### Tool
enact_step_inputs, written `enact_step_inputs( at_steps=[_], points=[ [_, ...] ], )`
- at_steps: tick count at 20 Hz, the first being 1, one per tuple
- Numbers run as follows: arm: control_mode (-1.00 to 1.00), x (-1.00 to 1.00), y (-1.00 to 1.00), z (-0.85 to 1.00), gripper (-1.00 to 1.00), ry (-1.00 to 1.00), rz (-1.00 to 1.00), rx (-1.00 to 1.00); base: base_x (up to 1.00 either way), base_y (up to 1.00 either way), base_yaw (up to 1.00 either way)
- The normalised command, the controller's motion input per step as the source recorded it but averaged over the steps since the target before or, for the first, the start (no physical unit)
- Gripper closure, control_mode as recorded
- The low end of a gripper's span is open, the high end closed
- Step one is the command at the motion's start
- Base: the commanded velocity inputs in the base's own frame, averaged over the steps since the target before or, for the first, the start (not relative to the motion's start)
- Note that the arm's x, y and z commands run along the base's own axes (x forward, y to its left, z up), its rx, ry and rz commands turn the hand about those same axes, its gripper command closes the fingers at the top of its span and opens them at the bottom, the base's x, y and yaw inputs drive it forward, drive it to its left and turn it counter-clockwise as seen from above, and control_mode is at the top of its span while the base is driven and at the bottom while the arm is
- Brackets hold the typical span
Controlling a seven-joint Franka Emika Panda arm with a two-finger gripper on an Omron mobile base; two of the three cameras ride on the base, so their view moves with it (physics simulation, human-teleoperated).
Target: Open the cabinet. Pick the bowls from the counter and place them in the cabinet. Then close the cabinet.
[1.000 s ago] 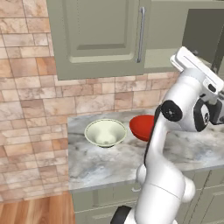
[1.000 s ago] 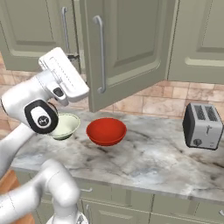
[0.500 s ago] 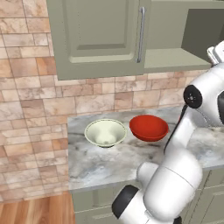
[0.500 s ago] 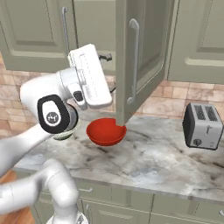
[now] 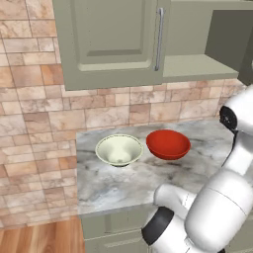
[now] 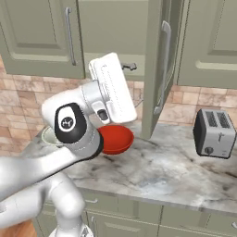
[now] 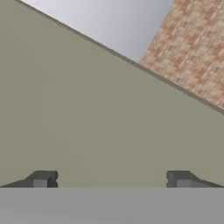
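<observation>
The cabinet's left door (image 5: 111,42) is closed. Its right door (image 6: 157,69) stands wide open, edge-on in the right base view, and the bare green shelf (image 5: 197,66) shows. A cream-white bowl (image 5: 118,149) and a red bowl (image 5: 168,144) sit side by side on the marbled counter (image 5: 128,185). My gripper (image 6: 130,66) hangs open and empty in front of the open cabinet, left of the door's bar handle (image 6: 164,60) and apart from it. In the hand view the gripper (image 7: 112,180) has its tips spread wide before a plain green surface. My arm hides part of the red bowl (image 6: 118,139).
A silver toaster (image 6: 215,134) stands on the counter at the right. Tan brick wall (image 5: 34,123) backs the counter and runs down its left end. The open door juts out over the counter. Green drawer fronts (image 6: 139,217) lie below.
The right cabinet door has swung from partly open to wide open. My hand has moved right along with it and now sits off the handle, still open.
</observation>
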Motion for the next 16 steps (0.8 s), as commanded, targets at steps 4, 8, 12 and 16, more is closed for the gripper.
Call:
enact_step_inputs(
  at_steps=[4, 8, 12, 16],
  points=[
    [-1.00, 0.00, 0.37, -0.23, -1.00, -0.15, 0.02, 0.00, 0.00, 0.00, 0.00],
    [-1.00, -0.13, 1.00, 0.01, -1.00, -0.04, 0.10, -0.24, 0.00, 0.00, 0.00],
    [-1.00, 0.00, 1.00, 0.69, -1.00, -0.01, 0.29, -0.44, 0.00, 0.00, 0.00],
    [-1.00, 0.02, 0.63, 1.00, -1.00, 0.10, 0.41, -0.29, 0.00, 0.00, 0.00]
  ],
)
